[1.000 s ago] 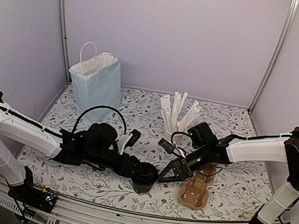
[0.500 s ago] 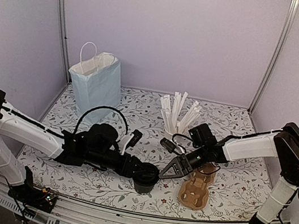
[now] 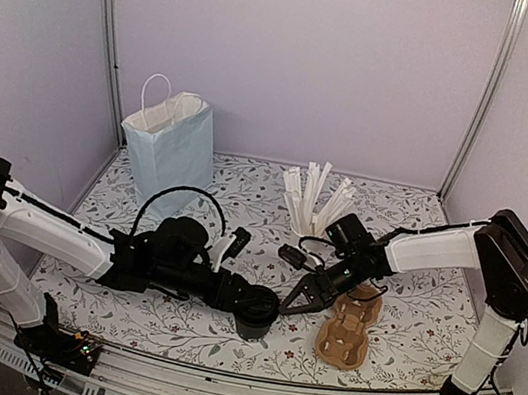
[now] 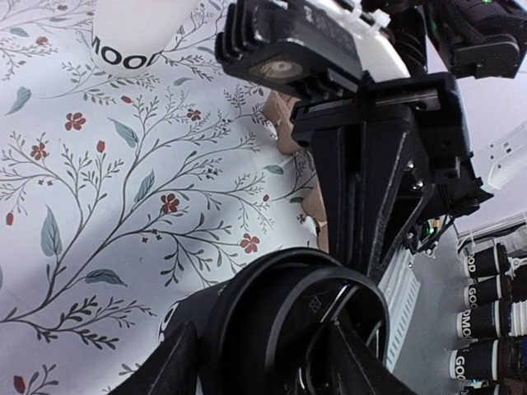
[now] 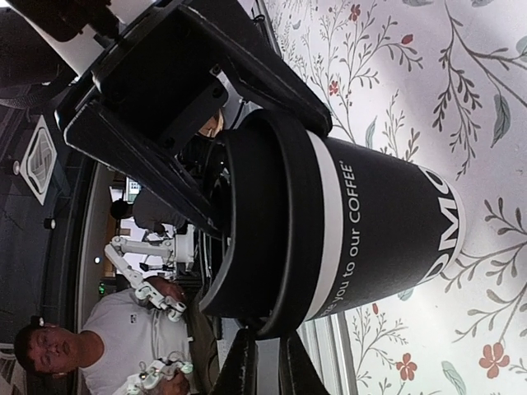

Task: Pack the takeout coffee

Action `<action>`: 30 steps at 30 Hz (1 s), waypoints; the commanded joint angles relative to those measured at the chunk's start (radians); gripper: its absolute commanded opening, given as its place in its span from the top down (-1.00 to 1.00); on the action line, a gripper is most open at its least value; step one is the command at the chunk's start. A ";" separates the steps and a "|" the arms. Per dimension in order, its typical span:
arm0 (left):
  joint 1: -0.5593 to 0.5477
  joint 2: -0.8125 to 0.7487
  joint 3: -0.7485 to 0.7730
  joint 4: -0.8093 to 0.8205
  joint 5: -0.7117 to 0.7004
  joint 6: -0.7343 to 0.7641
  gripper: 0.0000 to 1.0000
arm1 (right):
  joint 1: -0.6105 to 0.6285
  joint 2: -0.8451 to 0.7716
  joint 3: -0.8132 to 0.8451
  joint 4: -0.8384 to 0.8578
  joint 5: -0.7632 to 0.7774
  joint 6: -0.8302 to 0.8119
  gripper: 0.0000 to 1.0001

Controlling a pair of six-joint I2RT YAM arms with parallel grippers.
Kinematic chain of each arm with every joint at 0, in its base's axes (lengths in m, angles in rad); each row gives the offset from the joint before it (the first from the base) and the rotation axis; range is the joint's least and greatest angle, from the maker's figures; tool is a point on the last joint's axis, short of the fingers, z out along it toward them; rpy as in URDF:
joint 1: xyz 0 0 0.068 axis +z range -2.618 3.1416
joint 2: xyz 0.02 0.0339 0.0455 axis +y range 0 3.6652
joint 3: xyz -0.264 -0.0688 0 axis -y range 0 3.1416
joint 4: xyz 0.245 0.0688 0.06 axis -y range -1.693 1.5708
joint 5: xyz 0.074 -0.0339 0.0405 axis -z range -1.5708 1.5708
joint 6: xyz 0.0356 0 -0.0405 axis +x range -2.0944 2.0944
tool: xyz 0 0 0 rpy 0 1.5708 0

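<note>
The black-lidded takeout coffee sits clasped in the left gripper. Just beyond it hangs the right gripper; farther beyond, leftward, a white cup stands on the floral surface.

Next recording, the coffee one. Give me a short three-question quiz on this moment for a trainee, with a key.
1. True or false: the takeout coffee has no lid on.
2. What lies beside the right gripper? A: cardboard cup carrier. B: plate. C: spoon.
3. Fill in: the ___ gripper's fingers clasp the takeout coffee.

Key: 1 false, a black lid is on; 2 A; 3 left gripper.
</note>
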 commanded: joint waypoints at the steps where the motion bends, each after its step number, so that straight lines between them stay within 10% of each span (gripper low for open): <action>1: -0.027 0.028 -0.024 -0.141 0.023 0.044 -0.08 | 0.040 -0.030 -0.032 0.050 0.296 -0.130 0.78; 12: -0.038 -0.105 0.089 -0.219 -0.089 0.112 -0.45 | 0.040 -0.253 -0.031 -0.038 0.287 -0.347 0.09; 15: -0.044 -0.132 0.107 -0.265 -0.129 0.109 -0.98 | 0.040 -0.268 -0.019 -0.073 0.302 -0.381 0.04; 27: -0.088 -0.273 -0.020 -0.384 -0.254 -0.192 -0.99 | 0.098 -0.324 0.092 -0.242 0.487 -0.645 -0.15; 30: -0.100 -0.326 -0.112 -0.250 -0.234 -0.329 -0.66 | 0.148 -0.318 0.126 -0.258 0.581 -0.698 -0.16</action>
